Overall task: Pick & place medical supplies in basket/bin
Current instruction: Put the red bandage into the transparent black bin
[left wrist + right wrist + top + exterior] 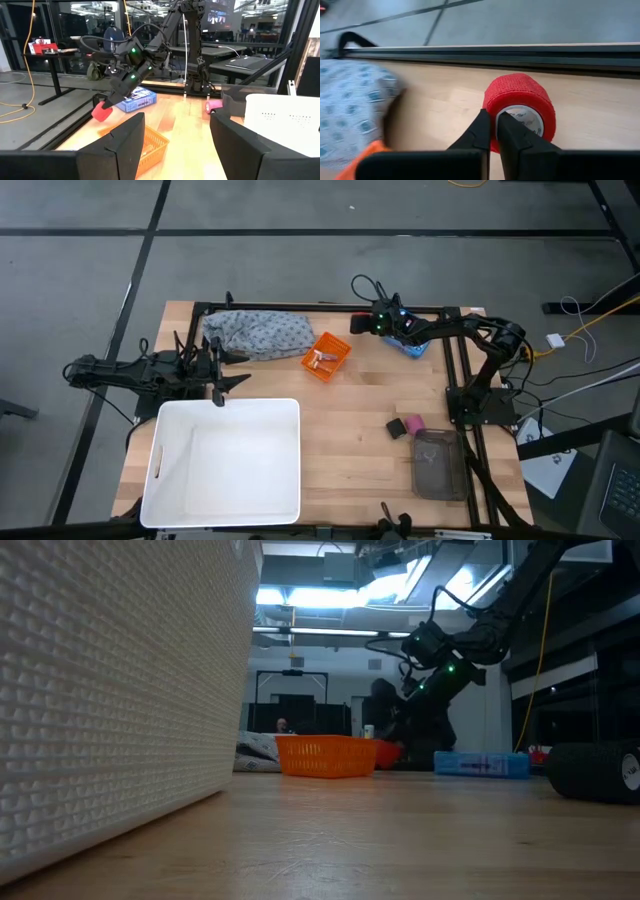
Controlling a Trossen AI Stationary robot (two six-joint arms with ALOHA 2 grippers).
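A red roll [520, 107] hangs above the wood by the table's far rail, just right of the orange basket [326, 356], and my right gripper [496, 131] is shut on it. In the left wrist view the roll [102, 112] shows below that gripper. Small pale pieces [320, 360] lie in the basket. The grey patterned cloth [258, 333] lies left of the basket. A pink roll [412, 423] and a black roll [396, 427] lie at the right. My left gripper [175, 145] waits open at the table's left edge. My right gripper pinches the red roll's wall [492, 112] at the edge of its open end. One finger [512, 135] stands in front of the pale core's opening, the other [480, 131] outside the wall. The fingers slant down from the table's right. The roll's side looks to be clear of the wood.
A big white tub [225, 460] fills the near left. A blue box [415, 345] lies under the right arm. A grey tray [438, 463] sits at the near right. A black rail [520, 55] runs along the far edge.
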